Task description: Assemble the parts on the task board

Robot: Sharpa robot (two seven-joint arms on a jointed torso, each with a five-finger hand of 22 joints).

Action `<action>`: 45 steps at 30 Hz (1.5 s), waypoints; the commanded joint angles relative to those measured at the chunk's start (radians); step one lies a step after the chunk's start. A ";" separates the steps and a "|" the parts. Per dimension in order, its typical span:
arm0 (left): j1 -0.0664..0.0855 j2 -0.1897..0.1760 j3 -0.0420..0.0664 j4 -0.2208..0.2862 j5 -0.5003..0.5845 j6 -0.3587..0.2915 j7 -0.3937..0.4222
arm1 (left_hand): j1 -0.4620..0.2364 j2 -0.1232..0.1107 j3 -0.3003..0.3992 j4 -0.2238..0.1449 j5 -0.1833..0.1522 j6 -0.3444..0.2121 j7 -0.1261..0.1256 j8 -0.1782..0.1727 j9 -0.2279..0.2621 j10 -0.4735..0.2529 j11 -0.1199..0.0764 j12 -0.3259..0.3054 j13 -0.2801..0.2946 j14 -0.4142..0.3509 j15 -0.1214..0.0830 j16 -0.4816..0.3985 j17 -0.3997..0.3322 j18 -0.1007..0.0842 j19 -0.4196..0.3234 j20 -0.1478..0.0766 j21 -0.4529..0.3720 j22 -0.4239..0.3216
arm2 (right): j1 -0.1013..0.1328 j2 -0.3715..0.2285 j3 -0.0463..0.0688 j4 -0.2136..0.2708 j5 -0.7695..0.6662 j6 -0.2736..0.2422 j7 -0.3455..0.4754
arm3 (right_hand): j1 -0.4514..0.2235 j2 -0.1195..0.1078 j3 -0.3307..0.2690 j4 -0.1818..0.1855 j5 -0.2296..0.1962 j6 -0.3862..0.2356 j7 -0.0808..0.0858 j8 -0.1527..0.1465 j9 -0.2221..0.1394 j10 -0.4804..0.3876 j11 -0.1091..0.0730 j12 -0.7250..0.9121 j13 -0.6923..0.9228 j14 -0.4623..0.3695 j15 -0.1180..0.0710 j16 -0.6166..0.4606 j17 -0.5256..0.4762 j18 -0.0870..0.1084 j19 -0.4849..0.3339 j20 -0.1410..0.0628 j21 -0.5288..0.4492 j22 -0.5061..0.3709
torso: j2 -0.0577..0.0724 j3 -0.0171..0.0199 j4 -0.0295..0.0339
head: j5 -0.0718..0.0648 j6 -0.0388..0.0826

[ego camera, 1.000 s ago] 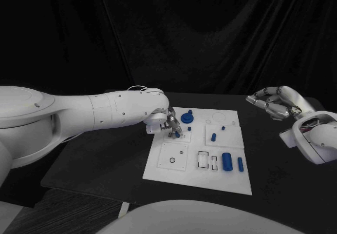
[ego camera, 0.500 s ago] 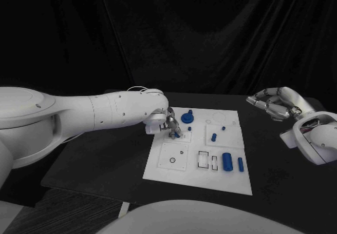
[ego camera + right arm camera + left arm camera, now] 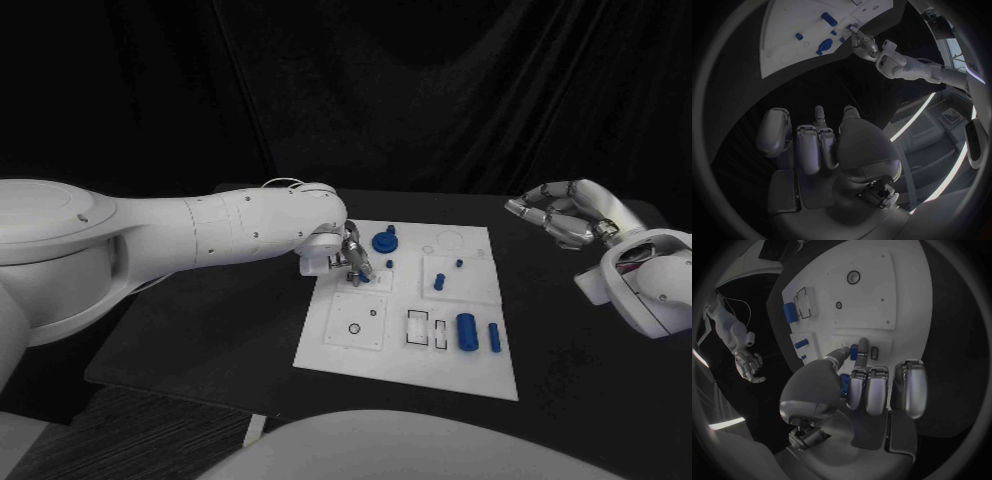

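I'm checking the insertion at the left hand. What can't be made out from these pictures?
- Head view: the left hand covers the slot under its fingers.
- Left wrist view: the small blue part is pinched; its lower end is hidden by the fingers.
- Right wrist view: the task board is too small for detail.

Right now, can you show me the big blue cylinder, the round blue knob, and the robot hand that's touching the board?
big blue cylinder [image 3: 466,331], head view, middle of its side.
round blue knob [image 3: 384,241], head view, its top.
left robot hand [image 3: 342,256], head view, middle of the hand.
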 commanded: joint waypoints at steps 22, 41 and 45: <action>-0.006 0.016 0.001 -0.013 0.002 0.030 0.024 | -0.079 -0.021 0.020 0.103 -0.200 -0.038 -0.006 -0.004 0.040 0.110 0.003 0.003 0.257 0.118 -0.002 0.014 0.266 -0.011 -0.004 -0.003 -0.033 0.178 | -0.003 -0.001 0.001 0.001 -0.005 0.018 -0.028 | 0.032 0.007 -0.006 0.004 0.014 0.007 0.004 0.004 -0.011 0.063 -0.001 -0.010 0.197 0.079 -0.004 -0.001 0.145 -0.014 -0.008 -0.001 -0.022 0.164 | 0.000 0.0000 -0.0007 | 0.000 0.000; -0.011 0.018 0.001 -0.019 -0.002 0.042 0.011 | -0.107 -0.038 -0.070 0.164 -0.309 -0.069 -0.002 0.027 0.078 0.110 0.007 0.003 0.257 0.118 0.002 0.014 0.266 -0.010 -0.005 0.002 -0.040 0.181 | -0.007 -0.002 0.001 -0.001 -0.005 0.026 -0.032 | 0.032 0.007 -0.006 0.004 0.014 0.007 0.004 0.004 -0.011 0.063 -0.001 -0.010 0.197 0.079 -0.004 -0.001 0.145 -0.014 -0.008 -0.001 -0.022 0.164 | 0.001 0.0001 -0.0006 | 0.002 0.000; -0.012 0.007 0.001 -0.003 -0.034 0.031 0.008 | -0.137 -0.054 -0.131 0.202 -0.332 -0.086 -0.006 0.074 0.122 0.110 0.004 0.003 0.257 0.118 -0.002 0.014 0.266 -0.011 -0.001 0.000 -0.038 0.185 | -0.007 -0.004 0.001 -0.001 -0.005 0.025 -0.032 | 0.033 0.006 -0.007 0.003 0.014 0.006 0.004 0.003 -0.012 0.063 -0.001 -0.009 0.198 0.079 -0.004 -0.002 0.144 -0.014 -0.008 -0.001 -0.023 0.163 | 0.000 0.0000 -0.0006 | 0.003 0.000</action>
